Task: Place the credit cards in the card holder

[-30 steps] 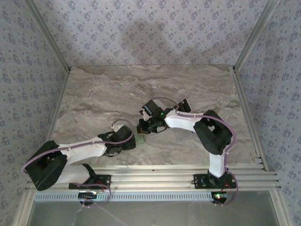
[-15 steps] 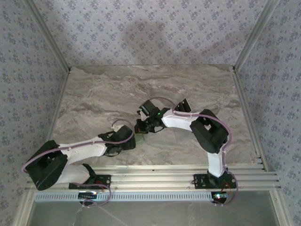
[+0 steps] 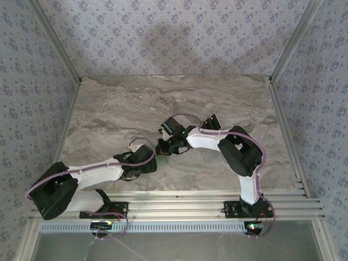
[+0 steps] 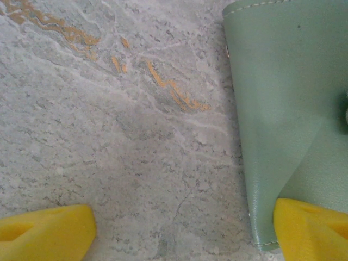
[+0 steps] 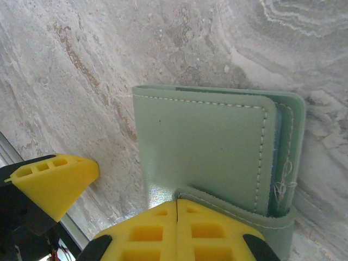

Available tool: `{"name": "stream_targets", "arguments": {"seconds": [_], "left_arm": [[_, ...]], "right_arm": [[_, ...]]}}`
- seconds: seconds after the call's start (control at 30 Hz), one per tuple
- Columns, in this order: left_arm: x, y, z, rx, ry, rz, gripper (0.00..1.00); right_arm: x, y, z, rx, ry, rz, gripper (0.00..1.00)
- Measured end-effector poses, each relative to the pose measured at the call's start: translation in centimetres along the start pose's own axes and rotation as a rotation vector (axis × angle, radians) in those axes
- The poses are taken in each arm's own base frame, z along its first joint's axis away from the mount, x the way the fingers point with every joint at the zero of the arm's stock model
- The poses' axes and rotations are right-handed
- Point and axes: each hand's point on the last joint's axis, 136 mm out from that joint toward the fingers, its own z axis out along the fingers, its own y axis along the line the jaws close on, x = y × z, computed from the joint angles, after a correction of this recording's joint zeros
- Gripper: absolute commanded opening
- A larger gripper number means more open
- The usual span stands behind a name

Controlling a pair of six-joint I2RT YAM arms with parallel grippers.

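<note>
Card holder: the card holder [image 5: 206, 141] lies flat on the marble surface [image 3: 109, 109], toward its near edge and a little left of the middle.
Left gripper: the left gripper [image 4: 179, 234] stands wide. One yellow tip is over bare stone, and the other rests on a corner of the holder, likely pinning it.
Right gripper: the right gripper [image 5: 178, 228] has its jaws pressed together at the holder's flap [image 5: 239, 209] — whether it pinches the flap I cannot tell.
Cards: whether any of the credit cards sits inside cannot be told.
Progress: judged early or mid-task — the holder looks steadied for opening, and sliding cards in seems left to do.
</note>
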Motion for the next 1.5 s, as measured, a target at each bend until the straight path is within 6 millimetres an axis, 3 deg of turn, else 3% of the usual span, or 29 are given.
{"name": "stream_targets", "arguments": {"seconds": [0.63, 1.17, 1.5], "left_arm": [[0.0, 0.0, 0.0, 0.000, 0.000, 0.000, 0.87], [0.0, 0.0, 0.0, -0.001, 0.000, 0.000, 0.87], [0.0, 0.0, 0.0, -0.001, 0.001, 0.000, 0.87]], "right_arm": [[0.4, -0.3, 0.3, -0.052, 0.005, 0.011, 0.00], [-1.2, 0.9, -1.6, -0.049, -0.038, 0.009, 0.00], [-0.4, 0.7, -0.3, -0.036, -0.007, 0.006, 0.00]]}}
